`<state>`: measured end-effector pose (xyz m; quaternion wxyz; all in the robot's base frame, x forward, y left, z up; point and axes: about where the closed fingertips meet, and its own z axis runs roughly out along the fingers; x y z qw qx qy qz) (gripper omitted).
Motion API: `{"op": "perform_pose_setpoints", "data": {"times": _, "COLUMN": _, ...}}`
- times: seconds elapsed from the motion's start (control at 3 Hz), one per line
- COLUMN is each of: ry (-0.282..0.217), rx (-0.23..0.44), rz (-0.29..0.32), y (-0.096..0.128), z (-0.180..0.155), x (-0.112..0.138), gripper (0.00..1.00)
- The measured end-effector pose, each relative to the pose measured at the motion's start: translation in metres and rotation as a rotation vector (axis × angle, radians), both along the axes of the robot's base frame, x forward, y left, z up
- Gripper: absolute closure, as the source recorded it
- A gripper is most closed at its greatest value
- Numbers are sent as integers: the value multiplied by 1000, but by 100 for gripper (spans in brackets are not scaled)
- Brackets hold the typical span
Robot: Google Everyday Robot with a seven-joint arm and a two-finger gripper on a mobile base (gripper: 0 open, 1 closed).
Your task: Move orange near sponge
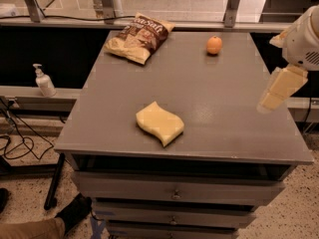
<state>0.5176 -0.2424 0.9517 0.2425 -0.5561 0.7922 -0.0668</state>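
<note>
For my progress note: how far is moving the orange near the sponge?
Nothing done: the small round orange sits far back on the grey table, apart from the pale yellow wavy foam sponge. The gripper hangs beside the right edge, touching neither. Left: grasp, carry, place.
</note>
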Motion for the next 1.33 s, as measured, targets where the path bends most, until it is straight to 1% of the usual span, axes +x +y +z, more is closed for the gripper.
{"op": "perform_pose_setpoints", "data": {"times": 0.33, "ry": -92, "rx": 44, "rz": -54, "y": -11, "z": -9, "x": 54, "gripper": 0}}
{"op": "perform_pose_setpoints", "data": {"times": 0.67, "ry": -140, "rx": 144, "rz": -142, "y": -16, "z": -23, "x": 108, "gripper": 0}}
{"op": "perform_pose_setpoints", "data": {"times": 1.0, "ry": -140, "rx": 144, "rz": -142, "y": -16, "z": -23, "x": 108, "gripper": 0}}
{"op": "perform_pose_setpoints", "data": {"times": 1.33, "ry": -154, "rx": 167, "rz": -162, "y": -17, "z": -24, "x": 112, "gripper": 0}}
